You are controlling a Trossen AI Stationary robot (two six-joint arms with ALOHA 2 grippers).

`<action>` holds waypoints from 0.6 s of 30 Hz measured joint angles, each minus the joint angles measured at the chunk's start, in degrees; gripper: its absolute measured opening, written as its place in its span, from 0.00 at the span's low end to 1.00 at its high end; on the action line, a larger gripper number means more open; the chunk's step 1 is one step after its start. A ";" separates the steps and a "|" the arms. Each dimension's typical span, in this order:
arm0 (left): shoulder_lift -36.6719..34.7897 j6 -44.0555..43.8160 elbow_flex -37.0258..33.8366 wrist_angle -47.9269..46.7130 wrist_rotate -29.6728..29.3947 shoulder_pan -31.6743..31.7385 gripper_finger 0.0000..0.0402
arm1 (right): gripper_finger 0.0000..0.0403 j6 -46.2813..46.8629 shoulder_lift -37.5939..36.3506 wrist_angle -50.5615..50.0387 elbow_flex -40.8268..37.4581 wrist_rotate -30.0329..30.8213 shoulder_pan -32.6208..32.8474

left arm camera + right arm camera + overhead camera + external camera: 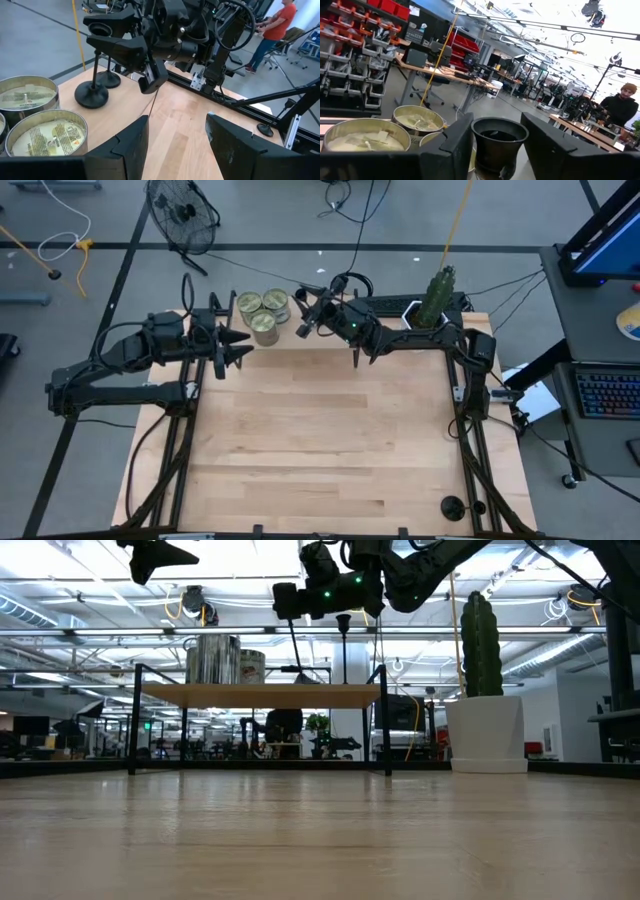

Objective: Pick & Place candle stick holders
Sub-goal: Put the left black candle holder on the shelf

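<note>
Two black candle stick holders stand side by side at the table's far edge (305, 300), next to three tin cans. In the left wrist view the nearer one (92, 92) has its cup between my right gripper's fingers, and the other one (108, 78) stands on its round base just behind. A black round-based thing (452, 505) that may be the third stands at the near right corner. My right gripper (303, 315) reaches in from the right and is part open around the cup. My left gripper (240, 345) hovers open and empty to the left of the cans. My right gripper has the candle stick holder's cup top (499, 137) between its two fingers, one on each side of the rim. The fingers come roughly level from the table's right. The stem (96, 67) runs slightly tilted below. I cannot tell if the base (91, 96) still touches the wood.
Three open tin cans (262, 315) stand close left of the candle stick holders. A cactus in a white pot (482, 690) stands at the far right. Bare wood (320, 440) spreads over the table's middle and near side. A person (277, 30) stands in the room beyond.
</note>
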 joint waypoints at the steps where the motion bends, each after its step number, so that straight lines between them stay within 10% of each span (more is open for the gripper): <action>1: 0.00 0.01 0.00 -0.04 0.02 0.00 0.51 | 0.39 0.00 0.00 -0.02 0.00 -0.01 0.00; 18: 0.01 0.20 0.00 -2.57 0.20 0.00 0.51 | 0.40 -3.88 -0.02 -0.07 0.00 0.31 0.00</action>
